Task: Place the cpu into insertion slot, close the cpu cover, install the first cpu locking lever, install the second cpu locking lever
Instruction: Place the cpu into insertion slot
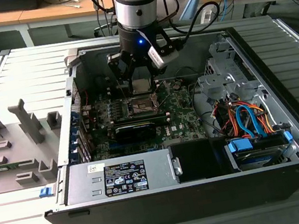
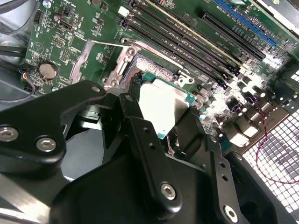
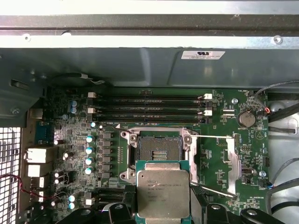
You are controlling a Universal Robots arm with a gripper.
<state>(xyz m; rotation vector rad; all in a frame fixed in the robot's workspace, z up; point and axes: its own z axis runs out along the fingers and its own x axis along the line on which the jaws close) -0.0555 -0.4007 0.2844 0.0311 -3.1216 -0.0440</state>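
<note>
My gripper (image 1: 139, 80) is shut on the cpu (image 1: 141, 85), a flat square chip with a dull silver top. In both wrist views the chip (image 3: 163, 193) (image 2: 163, 105) sits between black fingers (image 2: 140, 135) and hangs just above the motherboard. Beside it lies the insertion slot (image 3: 160, 149), uncovered, with a dark centre and a silvery rim. A large part of the slot (image 2: 133, 70) shows past the chip in the second wrist view. The cpu cover (image 3: 232, 163) (image 2: 88, 58) lies swung open flat next to the slot. Thin wire levers (image 3: 212, 136) stick out along it.
Long memory slots (image 3: 149, 109) run beside the socket. A black expansion card (image 1: 135, 129) crosses the green board (image 1: 181, 112). The case holds a power supply (image 1: 120, 178) and a drive cage with coloured cables (image 1: 249, 117). A grey fixture (image 1: 11, 148) stands at the exterior view's left.
</note>
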